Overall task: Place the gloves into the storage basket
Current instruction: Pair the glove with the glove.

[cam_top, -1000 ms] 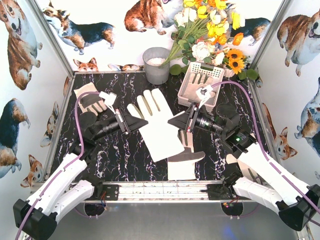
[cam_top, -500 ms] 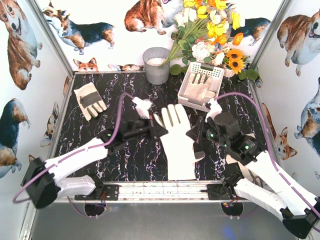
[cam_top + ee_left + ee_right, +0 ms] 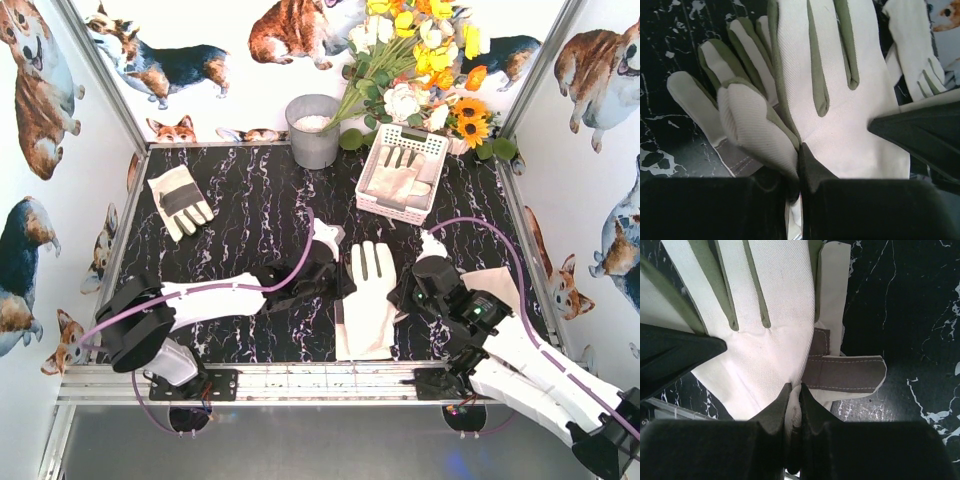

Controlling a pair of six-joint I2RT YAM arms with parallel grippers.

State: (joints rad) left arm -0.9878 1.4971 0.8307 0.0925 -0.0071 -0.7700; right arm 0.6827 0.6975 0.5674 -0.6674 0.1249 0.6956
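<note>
A plain white glove (image 3: 368, 295) lies palm-flat near the table's front edge, fingers pointing away. My left gripper (image 3: 343, 284) is shut on its left edge (image 3: 799, 150). My right gripper (image 3: 403, 300) is shut on a fold of its right edge (image 3: 792, 390). Beneath it lies a glove with grey panels (image 3: 730, 85), its grey-faced thumb (image 3: 845, 372) sticking out on the right. Another grey-panelled glove (image 3: 180, 200) lies at the far left. The white slotted storage basket (image 3: 380, 205) stands at the back right with a glove (image 3: 398, 180) inside.
A grey metal bucket (image 3: 313, 130) stands at the back centre beside a bunch of artificial flowers (image 3: 420, 60). A further cream glove (image 3: 912, 50) lies just right of the held one, by my right arm. Corgi-print walls enclose the table on three sides.
Both arms have drawn back toward the near edge, bringing the white glove with them. The right gripper has closed on the glove's right edge.
</note>
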